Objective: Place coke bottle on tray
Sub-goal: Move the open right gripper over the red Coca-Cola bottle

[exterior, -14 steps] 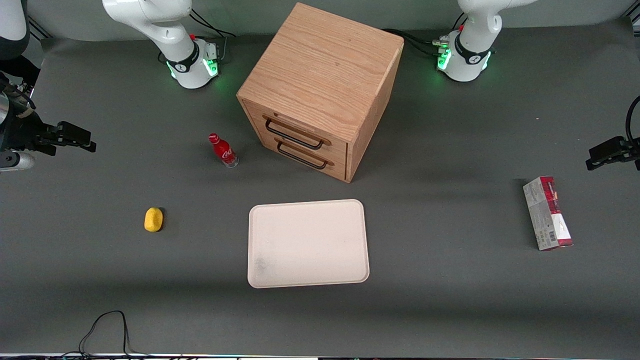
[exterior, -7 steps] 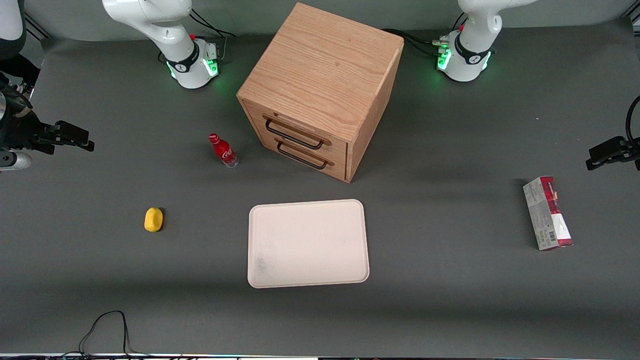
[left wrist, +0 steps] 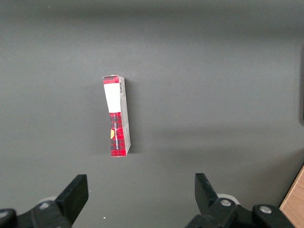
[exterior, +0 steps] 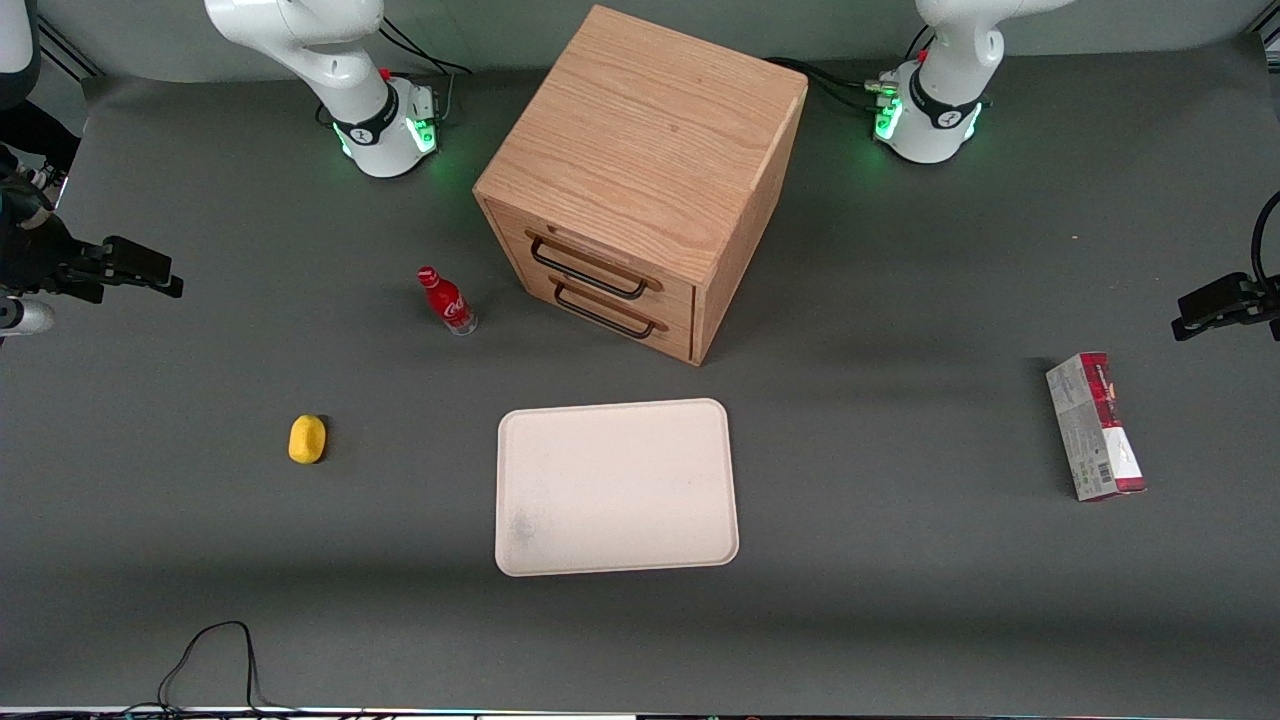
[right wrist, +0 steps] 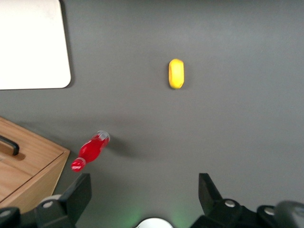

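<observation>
The coke bottle (exterior: pixel 447 300), small and red with a red cap, stands upright on the grey table beside the wooden cabinet's drawer front; it also shows in the right wrist view (right wrist: pixel 91 151). The cream-white tray (exterior: pixel 616 486) lies flat and bare, nearer the front camera than the bottle, and one rounded corner of the tray (right wrist: pixel 33 42) shows from the wrist. My gripper (exterior: pixel 160 275) hovers at the working arm's end of the table, well apart from the bottle. Seen from the wrist, the gripper (right wrist: pixel 145 187) is open with nothing between its fingers.
A wooden two-drawer cabinet (exterior: pixel 640 180) stands at the table's middle, drawers shut. A yellow lump (exterior: pixel 307 439) lies between my gripper and the tray. A red-and-grey carton (exterior: pixel 1095 425) lies toward the parked arm's end. A black cable (exterior: pixel 210 660) loops at the front edge.
My gripper has drifted slightly outward toward the working arm's end of the table and a little higher in the front view. Bottle, tray and the other things have not moved.
</observation>
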You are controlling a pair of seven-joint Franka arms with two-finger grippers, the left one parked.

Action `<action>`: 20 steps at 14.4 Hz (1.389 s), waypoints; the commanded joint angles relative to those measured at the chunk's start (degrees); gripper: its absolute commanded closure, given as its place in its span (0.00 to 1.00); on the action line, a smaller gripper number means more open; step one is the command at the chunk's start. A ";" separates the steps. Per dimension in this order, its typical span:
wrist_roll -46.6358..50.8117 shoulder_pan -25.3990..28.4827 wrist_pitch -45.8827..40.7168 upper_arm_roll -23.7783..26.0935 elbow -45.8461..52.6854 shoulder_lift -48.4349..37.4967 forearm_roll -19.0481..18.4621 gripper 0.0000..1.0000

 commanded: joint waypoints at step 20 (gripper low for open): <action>23.67 1.59 18.38 19.76 -35.07 -18.26 6.16 0.00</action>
